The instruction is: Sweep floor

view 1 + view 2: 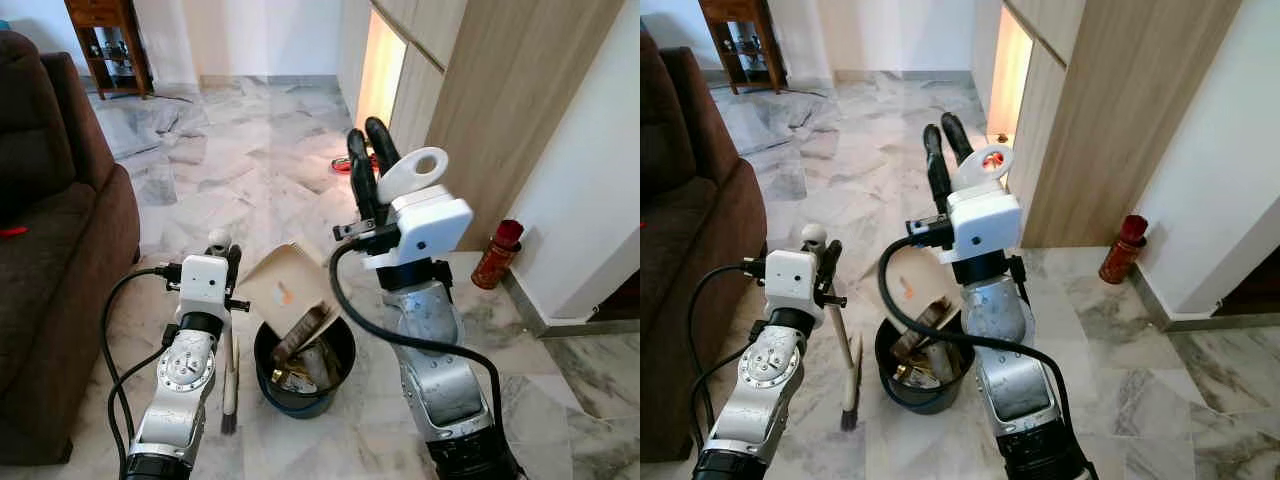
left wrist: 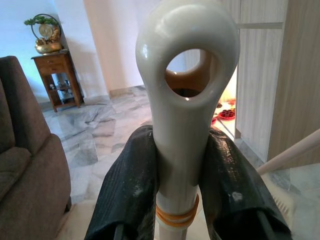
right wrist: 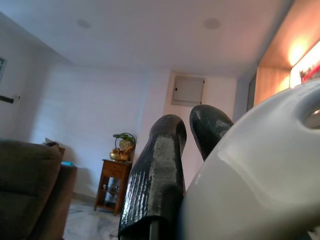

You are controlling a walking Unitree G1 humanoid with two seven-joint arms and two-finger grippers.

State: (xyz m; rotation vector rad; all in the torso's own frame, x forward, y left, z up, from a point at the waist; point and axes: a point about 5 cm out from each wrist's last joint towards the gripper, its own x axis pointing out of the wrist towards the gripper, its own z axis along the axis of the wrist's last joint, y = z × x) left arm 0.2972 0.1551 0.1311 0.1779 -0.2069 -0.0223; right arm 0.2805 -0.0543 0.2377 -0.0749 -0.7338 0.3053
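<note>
Left gripper [image 2: 180, 200] is clamping brush handle [image 2: 182, 115] below its eyelet, right gripper [image 1: 372, 150] is pinching dustpan handle [image 1: 412, 172]; both seeming light, rigid, slick plastic.

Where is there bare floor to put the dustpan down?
Bare marble lies ahead, between the sofa and the wooden cabinet, and right of the bin toward the red can. It is crowded around the bin, where the brush hangs.
</note>
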